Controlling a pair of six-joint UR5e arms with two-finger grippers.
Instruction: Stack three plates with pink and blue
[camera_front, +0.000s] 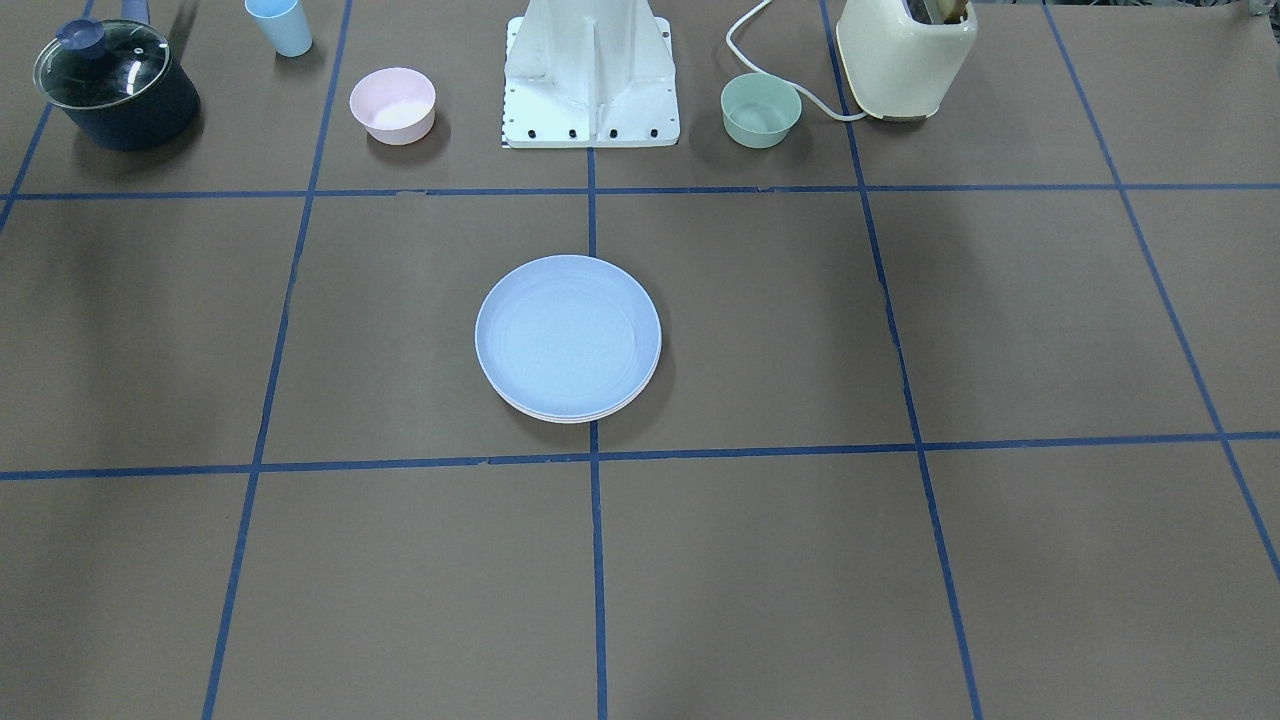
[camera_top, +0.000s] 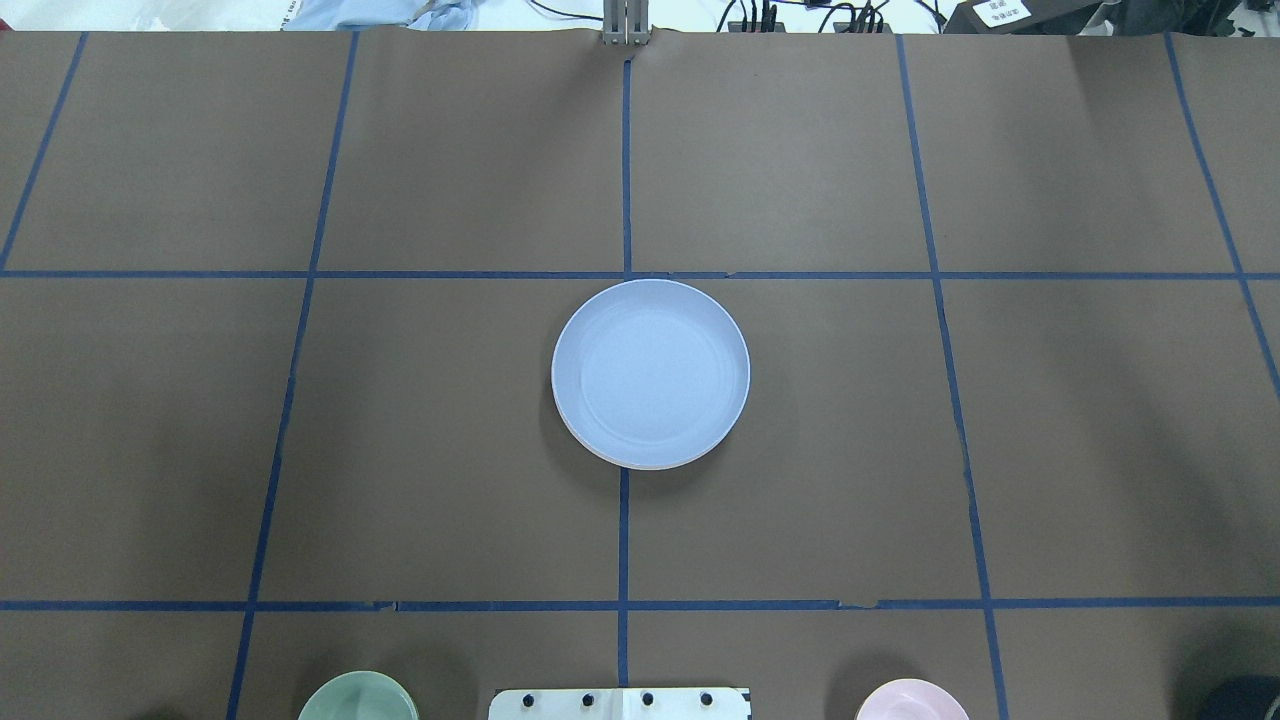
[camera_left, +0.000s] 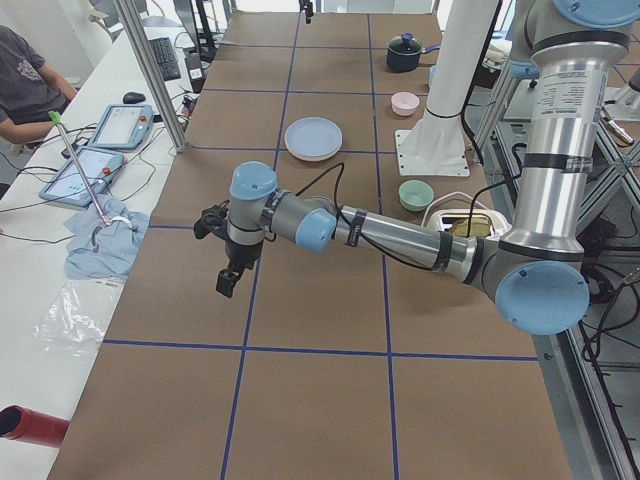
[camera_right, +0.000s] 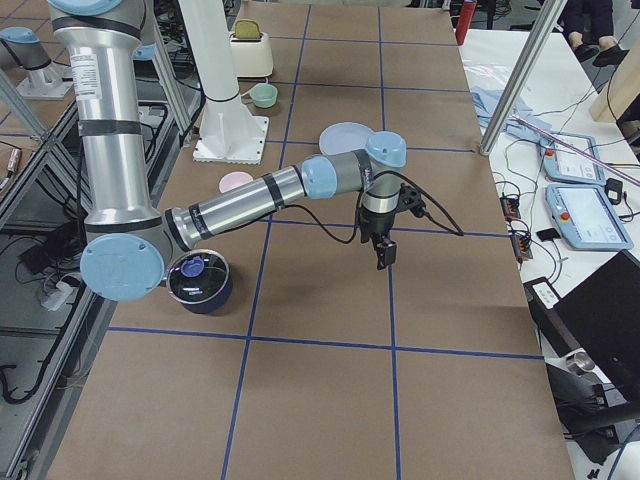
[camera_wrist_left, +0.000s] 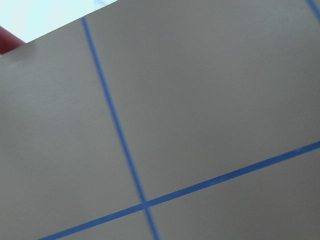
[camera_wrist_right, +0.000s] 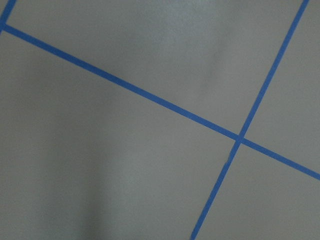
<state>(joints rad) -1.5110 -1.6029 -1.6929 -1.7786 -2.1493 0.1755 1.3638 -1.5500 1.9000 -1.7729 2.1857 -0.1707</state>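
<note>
The light blue plate lies on top of a stack at the table's middle, and it also shows in the overhead view. A pale rim of a plate under it shows at the stack's edge. The pink and cream-green plates are otherwise hidden under it. My left gripper hangs over bare table far from the stack and shows only in the left side view. My right gripper hangs over bare table on the other side and shows in the right side view and at the top of the left side view. The right one is open, but I cannot tell whether the left is open or shut.
Along the robot's edge stand a dark lidded pot, a light blue cup, a small pink bowl, the white robot base, a small green bowl and a cream toaster. Blue tape lines grid the table.
</note>
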